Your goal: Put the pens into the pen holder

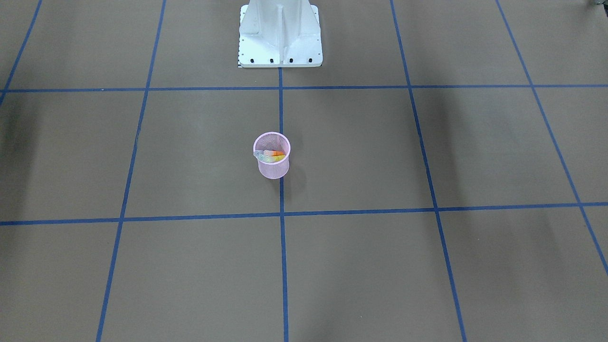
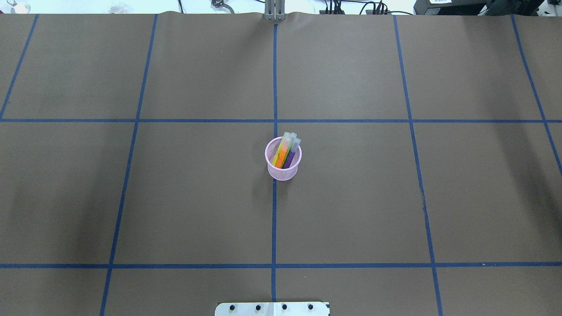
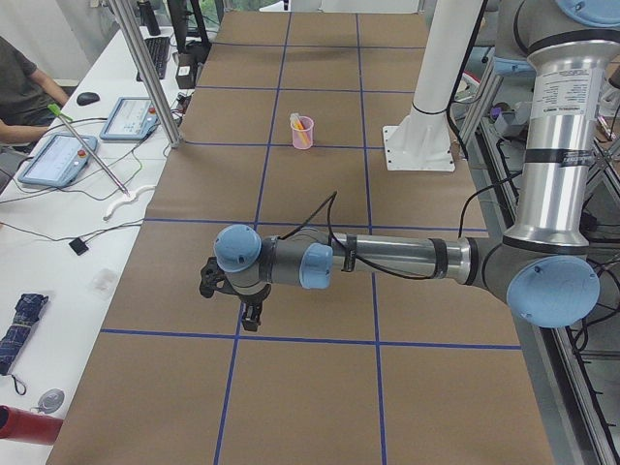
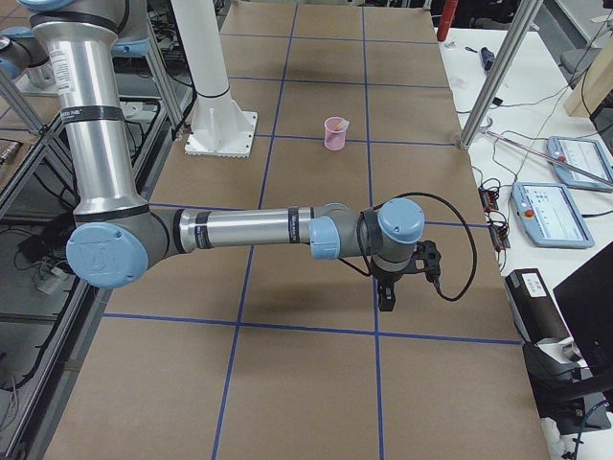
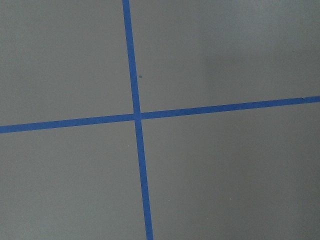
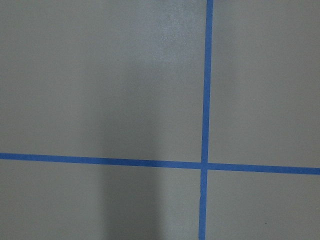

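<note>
The pink mesh pen holder [image 1: 273,170] stands upright at the table's middle, on the centre tape line; it also shows in the overhead view [image 2: 283,174] and small in both side views [image 3: 302,136] [image 4: 335,136]. The purple, orange, green and yellow pens [image 2: 284,151] stand inside it, cap ends leaning over the rim [image 1: 271,155]. My left gripper [image 3: 250,315] hangs far from the cup over the table's left end. My right gripper [image 4: 386,299] hangs over the right end. Both show only in side views, so I cannot tell open or shut. The wrist views show only tape lines.
The robot's white base [image 1: 280,33] stands at the table's near edge. Operator desks with tablets [image 3: 126,116] [image 4: 556,206] and metal posts [image 3: 145,68] [image 4: 498,77] line the far side. A person [image 3: 19,87] sits there.
</note>
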You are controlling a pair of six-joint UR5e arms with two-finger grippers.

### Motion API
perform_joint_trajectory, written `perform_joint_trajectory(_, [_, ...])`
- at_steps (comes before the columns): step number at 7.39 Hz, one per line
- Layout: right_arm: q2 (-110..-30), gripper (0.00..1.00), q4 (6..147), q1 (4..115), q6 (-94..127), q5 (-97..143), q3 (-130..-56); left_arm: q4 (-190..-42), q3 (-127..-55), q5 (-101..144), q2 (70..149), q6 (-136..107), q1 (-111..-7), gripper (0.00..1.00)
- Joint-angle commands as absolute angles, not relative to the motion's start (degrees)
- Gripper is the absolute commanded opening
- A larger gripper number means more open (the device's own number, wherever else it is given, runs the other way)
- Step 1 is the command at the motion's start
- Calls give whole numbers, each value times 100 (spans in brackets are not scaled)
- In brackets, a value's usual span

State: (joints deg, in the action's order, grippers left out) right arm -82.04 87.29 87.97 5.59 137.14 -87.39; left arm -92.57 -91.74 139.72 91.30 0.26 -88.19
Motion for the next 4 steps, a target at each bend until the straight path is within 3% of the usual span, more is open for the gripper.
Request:
perform_joint_trajectory(1, [-8392, 100, 8736, 8789, 623, 13659, -8763, -9220, -9519, 13755, 8983, -114, -8815, 100])
perform_joint_trajectory(4, [-8315, 100, 8745, 8789, 633, 13615, -8780, -9246, -9370, 12946, 9044, -62, -8815, 100])
